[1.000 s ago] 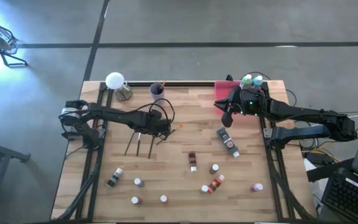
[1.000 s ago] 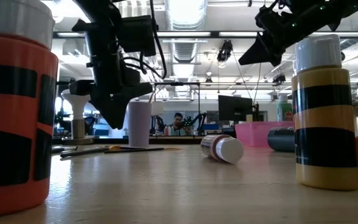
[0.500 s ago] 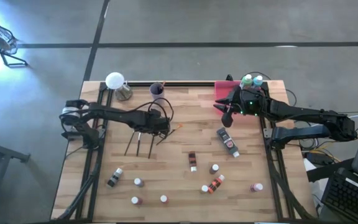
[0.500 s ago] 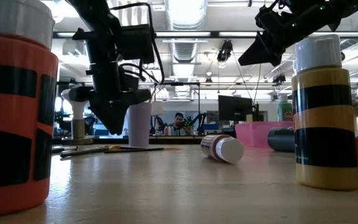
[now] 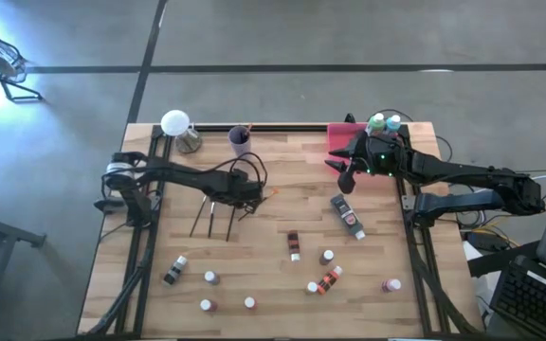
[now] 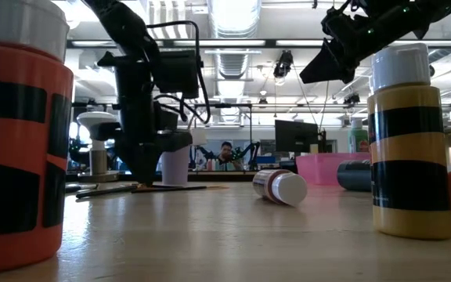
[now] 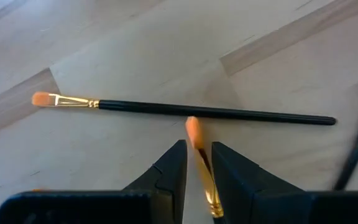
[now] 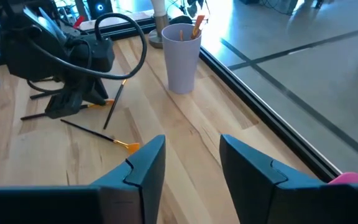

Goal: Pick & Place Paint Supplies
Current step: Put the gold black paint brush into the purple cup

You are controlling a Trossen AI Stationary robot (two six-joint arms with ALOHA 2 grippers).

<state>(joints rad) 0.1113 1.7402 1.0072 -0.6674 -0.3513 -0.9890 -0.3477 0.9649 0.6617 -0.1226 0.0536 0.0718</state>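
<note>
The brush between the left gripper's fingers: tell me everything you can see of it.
The brush is thin, with an orange bristle tip and a gold metal collar; its handle is hidden behind the fingers. It stands between the narrowly parted fingers of the left gripper, bristles pointing forward, down near the wooden table. Its tip ends close beside a second brush, black-handled, lying flat crosswise. Actual contact with the fingers or that brush cannot be told.
</note>
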